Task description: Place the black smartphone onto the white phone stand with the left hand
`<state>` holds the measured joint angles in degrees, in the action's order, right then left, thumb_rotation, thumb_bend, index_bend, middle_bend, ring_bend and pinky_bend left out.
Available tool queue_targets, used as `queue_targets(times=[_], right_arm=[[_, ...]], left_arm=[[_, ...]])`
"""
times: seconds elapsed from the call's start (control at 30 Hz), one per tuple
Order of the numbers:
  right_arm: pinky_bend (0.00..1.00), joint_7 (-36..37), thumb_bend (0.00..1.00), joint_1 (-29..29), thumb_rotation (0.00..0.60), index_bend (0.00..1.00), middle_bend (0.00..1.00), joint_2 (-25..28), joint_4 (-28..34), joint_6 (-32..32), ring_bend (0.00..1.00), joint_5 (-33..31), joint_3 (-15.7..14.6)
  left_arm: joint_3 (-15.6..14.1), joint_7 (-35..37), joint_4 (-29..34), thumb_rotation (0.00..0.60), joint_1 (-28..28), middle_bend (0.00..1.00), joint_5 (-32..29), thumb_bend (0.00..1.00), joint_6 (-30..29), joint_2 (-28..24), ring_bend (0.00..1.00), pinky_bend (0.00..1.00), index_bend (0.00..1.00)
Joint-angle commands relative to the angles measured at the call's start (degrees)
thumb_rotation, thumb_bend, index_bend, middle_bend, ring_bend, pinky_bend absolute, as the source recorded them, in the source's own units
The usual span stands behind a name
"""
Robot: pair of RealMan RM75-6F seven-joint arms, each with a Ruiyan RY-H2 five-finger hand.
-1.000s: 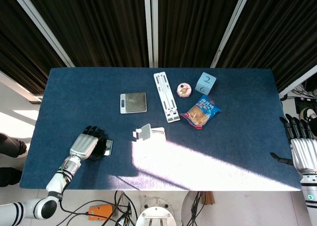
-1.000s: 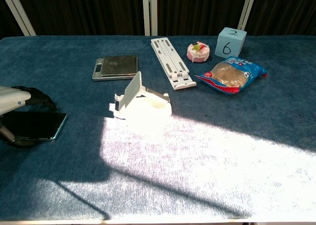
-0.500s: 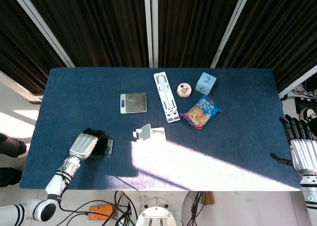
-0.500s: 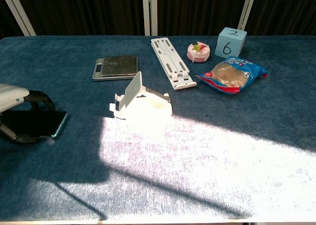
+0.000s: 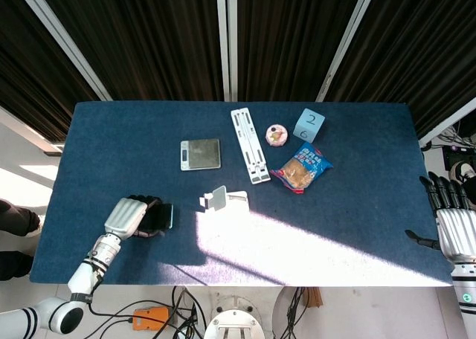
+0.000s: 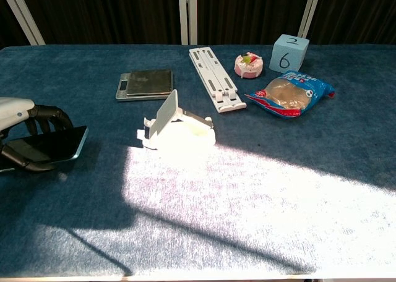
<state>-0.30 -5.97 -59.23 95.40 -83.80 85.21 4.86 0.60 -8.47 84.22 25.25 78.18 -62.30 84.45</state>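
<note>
My left hand (image 5: 132,216) (image 6: 21,126) grips the black smartphone (image 5: 165,215) (image 6: 52,144) near the table's front left, fingers at its far edge and thumb at its near edge. The phone is raised off the cloth and tilted, its free end pointing right. The white phone stand (image 5: 222,199) (image 6: 176,128) stands to the right of the phone, at the edge of the sunlit patch, with its back plate tilted up. My right hand (image 5: 454,220) hangs open beyond the table's right edge, holding nothing.
Behind the stand lie a small silver scale (image 5: 200,154) (image 6: 144,84) and a long white folding bracket (image 5: 250,145) (image 6: 214,78). Further right are a small round cake (image 6: 248,64), a blue numbered cube (image 6: 289,52) and a snack bag (image 6: 289,93).
The left hand has closed on the phone and lifted it off the cloth, shifting it slightly right toward the stand. The right hand has not moved.
</note>
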Motion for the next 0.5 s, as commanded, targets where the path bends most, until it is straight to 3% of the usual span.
queue_targets(times=[0.03, 0.3, 0.5], right_arm=[[0.05, 0.06, 0.16, 0.05, 0.6, 0.0, 0.05, 0.08, -0.02, -0.09, 0.0, -0.03, 0.03], [0.05, 0.22, 0.15, 0.28, 0.6, 0.0, 0.05, 0.2, -0.32, -0.56, 0.0, -0.03, 0.12], [0.05, 0.32, 0.16, 0.47, 0.6, 0.0, 0.05, 0.37, -0.33, -0.59, 0.0, -0.32, 0.11]], left_arm=[[1.04, 8.04, -0.9, 0.6, -0.27, 0.61, 2.81, 0.24, -1.99, 0.02, 0.5, 0.5, 0.52], [4.09, 22.24, 2.36, 0.6, -0.01, 0.62, 4.09, 0.25, -3.99, -1.1, 0.5, 0.51, 0.52], [7.51, 25.54, 6.28, 0.6, 1.39, 0.62, 3.52, 0.25, -5.35, 1.51, 0.5, 0.51, 0.52]])
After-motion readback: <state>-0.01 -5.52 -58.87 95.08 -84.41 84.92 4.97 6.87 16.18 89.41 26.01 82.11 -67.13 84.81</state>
